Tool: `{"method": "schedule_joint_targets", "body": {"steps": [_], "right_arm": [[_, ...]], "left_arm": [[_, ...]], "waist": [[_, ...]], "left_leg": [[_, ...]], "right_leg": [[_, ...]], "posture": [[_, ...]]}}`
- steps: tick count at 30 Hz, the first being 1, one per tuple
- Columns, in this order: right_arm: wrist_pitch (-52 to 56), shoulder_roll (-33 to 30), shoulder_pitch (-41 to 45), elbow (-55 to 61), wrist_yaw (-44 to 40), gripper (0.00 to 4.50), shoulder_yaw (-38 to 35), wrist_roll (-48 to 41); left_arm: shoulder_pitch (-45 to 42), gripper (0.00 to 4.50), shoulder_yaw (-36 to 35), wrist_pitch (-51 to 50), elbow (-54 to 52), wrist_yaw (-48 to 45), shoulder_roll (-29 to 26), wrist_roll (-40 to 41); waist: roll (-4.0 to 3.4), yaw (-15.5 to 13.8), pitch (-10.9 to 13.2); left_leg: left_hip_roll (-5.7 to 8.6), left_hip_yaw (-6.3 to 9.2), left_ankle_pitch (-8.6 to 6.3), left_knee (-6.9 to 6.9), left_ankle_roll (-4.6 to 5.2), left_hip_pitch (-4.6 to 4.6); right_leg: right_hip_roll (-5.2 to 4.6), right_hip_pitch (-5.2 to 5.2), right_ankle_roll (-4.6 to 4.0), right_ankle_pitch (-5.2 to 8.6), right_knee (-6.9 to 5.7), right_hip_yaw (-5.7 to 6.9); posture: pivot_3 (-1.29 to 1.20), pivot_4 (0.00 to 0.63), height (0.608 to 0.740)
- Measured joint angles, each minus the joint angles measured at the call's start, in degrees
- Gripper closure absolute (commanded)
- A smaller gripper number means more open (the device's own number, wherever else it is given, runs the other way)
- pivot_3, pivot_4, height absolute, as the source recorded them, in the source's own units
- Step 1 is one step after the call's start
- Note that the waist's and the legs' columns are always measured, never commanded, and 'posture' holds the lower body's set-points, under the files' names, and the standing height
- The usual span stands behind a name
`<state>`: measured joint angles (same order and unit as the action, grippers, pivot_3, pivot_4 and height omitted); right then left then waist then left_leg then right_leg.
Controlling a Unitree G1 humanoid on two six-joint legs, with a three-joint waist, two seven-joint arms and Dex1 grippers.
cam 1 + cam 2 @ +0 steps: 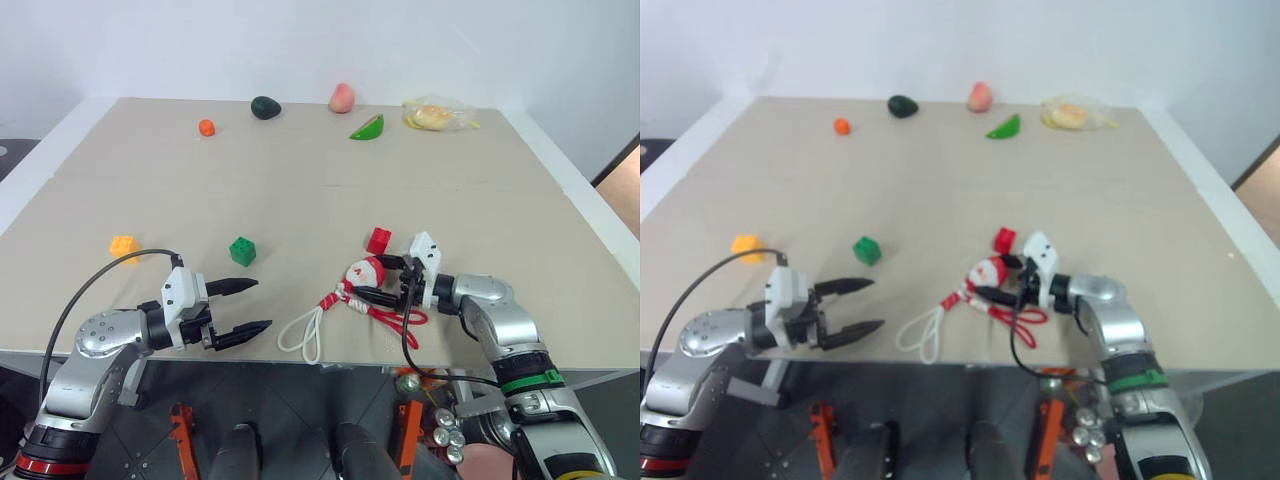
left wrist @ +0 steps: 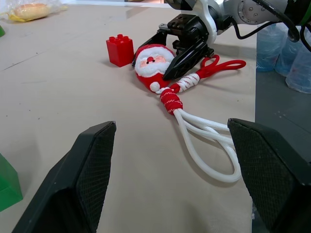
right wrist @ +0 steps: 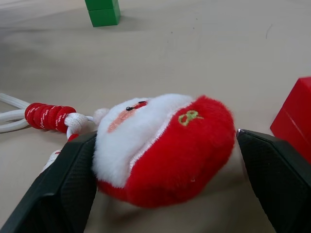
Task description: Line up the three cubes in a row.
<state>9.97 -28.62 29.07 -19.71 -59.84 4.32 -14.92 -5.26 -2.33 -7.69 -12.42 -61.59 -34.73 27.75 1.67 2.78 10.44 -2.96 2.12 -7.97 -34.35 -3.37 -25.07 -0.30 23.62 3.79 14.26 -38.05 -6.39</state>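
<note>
Right gripper [image 1: 383,280] wide open, fingers straddling Santa toy [image 1: 364,273]; red cube [image 1: 379,240] at its 12 o'clock. Left gripper [image 1: 250,306] open, empty; green cube [image 1: 242,250] at its 12, yellow cube [image 1: 123,246] at 10.

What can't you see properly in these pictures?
- Green cube: the left wrist view's edge cuts most of it off.
- Red cube: the right wrist view's edge cuts it off.
- Santa toy: whether the right gripper fingers touch it can't be told; they stand on either side of it.
- Bagged food: too small in the eye views to name.
</note>
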Motion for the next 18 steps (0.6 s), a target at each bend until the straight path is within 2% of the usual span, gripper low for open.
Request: {"method": "schedule_joint_targets", "body": {"steps": [4, 8, 9, 11, 13, 18], "right_arm": [[-0.2, 0.7, 0.0, -0.2, 0.0, 1.47, 0.0, -0.1], [-0.2, 0.9, 0.0, -0.2, -0.1, 2.88, 0.0, -0.5], [-0.2, 0.8, 0.0, -0.2, -0.1, 3.1, -0.1, -0.5], [-0.4, 0.8, 0.0, -0.2, -0.1, 3.92, -0.2, -0.6], [-0.6, 0.8, -0.2, -0.1, -0.2, 4.43, -0.4, -0.7], [2.4, -3.0, -3.3, 3.6, -2.1, 4.47, -1.9, -3.0]], "left_arm": [[0.0, 0.68, -0.3, 0.0, 0.0, 0.1, 0.0, 0.0], [0.0, 0.68, -0.3, 0.2, 0.0, 0.2, 0.0, 0.0], [0.0, 0.68, -0.3, 0.3, 0.0, 0.2, 0.0, 0.0], [0.0, 0.68, -0.3, 0.4, 0.0, 0.2, 0.0, 0.0], [0.0, 0.68, -0.3, 0.5, 0.0, 0.2, 0.0, -0.1], [-0.5, 0.68, 0.3, 1.0, 0.3, -0.1, 0.5, -0.3]], "waist": [[0.0, 0.0, 0.0], [0.0, 0.0, 0.0], [0.0, 0.0, 0.0], [0.0, 0.0, 0.0], [0.0, 0.0, 0.0], [-0.01, -0.3, 0.0]], "left_leg": [[0.0, 0.0, 0.0, 0.0, 0.0, 0.01], [0.0, 0.0, 0.0, -0.01, 0.0, 0.01], [0.0, 0.0, 0.0, -0.01, 0.0, 0.01], [0.0, 0.0, 0.0, -0.01, 0.0, 0.02], [0.0, 0.0, 0.0, -0.01, 0.0, 0.02], [0.03, 0.01, 0.0, -0.06, 0.0, -0.02]], "right_leg": [[0.0, -0.01, 0.0, -0.01, 0.0, 0.0], [0.0, -0.02, 0.0, -0.01, 0.0, 0.0], [0.0, -0.02, 0.0, -0.01, 0.0, 0.0], [0.0, -0.02, 0.0, -0.01, 0.0, 0.0], [0.0, -0.03, 0.0, -0.01, 0.0, 0.0], [-0.03, -0.12, 0.09, 0.06, 0.0, 0.0]], "posture": [[0.0, 0.15, 0.74], [0.0, 0.15, 0.74], [0.0, 0.15, 0.74], [0.0, 0.15, 0.74], [0.0, 0.15, 0.74], [0.0, 0.15, 0.74]]}}
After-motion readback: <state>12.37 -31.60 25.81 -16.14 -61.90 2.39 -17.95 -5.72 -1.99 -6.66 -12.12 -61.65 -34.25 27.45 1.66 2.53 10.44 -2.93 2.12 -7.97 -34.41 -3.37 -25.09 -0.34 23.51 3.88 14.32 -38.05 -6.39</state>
